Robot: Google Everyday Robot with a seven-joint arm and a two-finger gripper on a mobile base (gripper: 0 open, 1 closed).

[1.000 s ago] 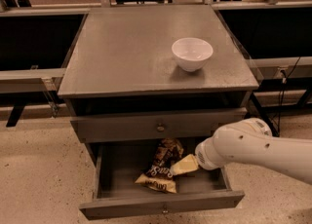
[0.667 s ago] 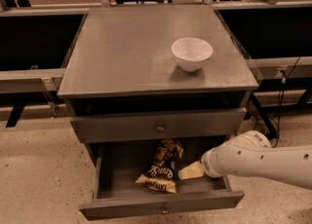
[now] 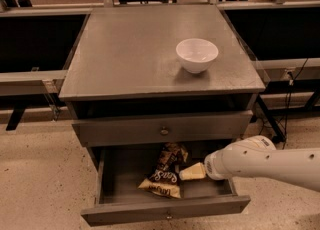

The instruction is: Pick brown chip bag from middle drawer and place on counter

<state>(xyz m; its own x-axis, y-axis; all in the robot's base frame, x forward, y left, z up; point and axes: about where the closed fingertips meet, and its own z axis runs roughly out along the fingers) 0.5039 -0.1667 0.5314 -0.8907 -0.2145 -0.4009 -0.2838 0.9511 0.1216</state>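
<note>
Brown chip bag (image 3: 162,175) is lying crumpled on the floor of the pulled-out middle drawer (image 3: 122,171), slanting from the back toward the front lip. It is sitting just where it was a second ago, so nothing is lifting it yet. What is changing is the arm (image 3: 265,161): a second ago it was reaching in from higher on the right, and now it is coming in lower and flatter over the drawer's right side. The gripper (image 3: 186,173) is pointing left inside the drawer, level with the bag and just beside its right edge; whether it is touching the bag cannot be told. The claw is released, though only a pale wedge is visible past the wrist. This is looking like the final approach before the grasp, with the pick itself not yet made. The counter (image 3: 130,49) above is waiting with the white bowl (image 3: 197,54) standing right of centre, toward its front. The upper drawer front (image 3: 162,130) is staying shut directly over the bag, so any lift is probably needing to come outward first.
</note>
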